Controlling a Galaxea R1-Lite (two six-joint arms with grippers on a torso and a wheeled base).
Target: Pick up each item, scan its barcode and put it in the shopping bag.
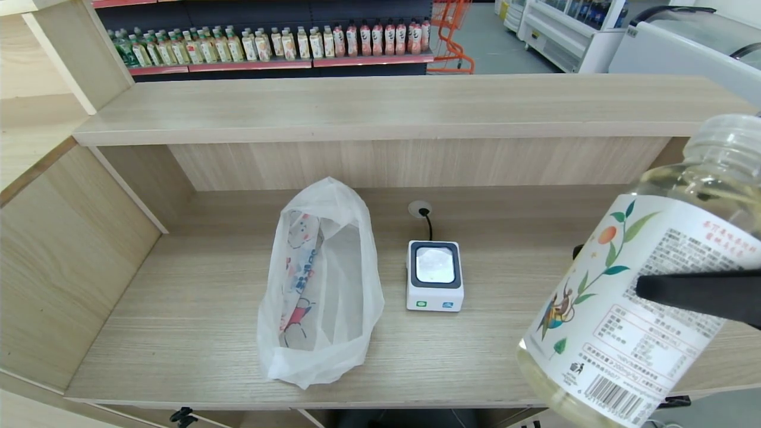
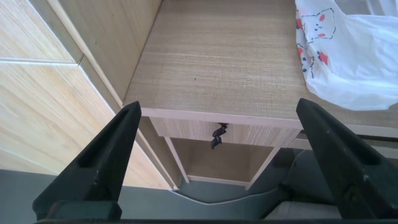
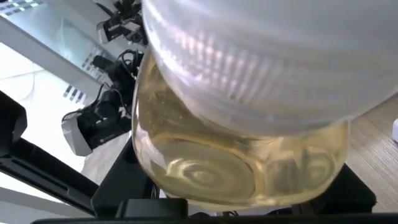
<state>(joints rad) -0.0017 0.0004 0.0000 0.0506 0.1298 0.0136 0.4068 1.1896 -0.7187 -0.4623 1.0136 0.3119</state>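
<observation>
Item in hand: one clear plastic bottle [image 1: 642, 285] of pale yellow drink with a white label, tilted with its cap up and away and its base low and near the head camera. Location: in the air over the right near edge of the counter [image 1: 196, 309], well to the right of the scanner [image 1: 434, 274]. Holder: right hand [image 1: 654, 291], clamped across the bottle's labelled middle. Barcode [image 1: 615, 399]: printed low on the label near the base, facing upward, away from the counter. Scanner: white box with an upward-facing window, mid-counter. Shopping bag [image 1: 321, 285]: white, translucent, just left of the scanner, empty, with a print on the bag itself. Left hand [image 2: 214, 168]: fingers spread wide, holding nothing, off the counter's near left edge close to the bag. Handling note: the step appears to be scanning. The bottle likely needs carrying leftward over the window and rolling so the barcode faces down, flat and square to the glass, with the grip kept firm on the smooth plastic.
</observation>
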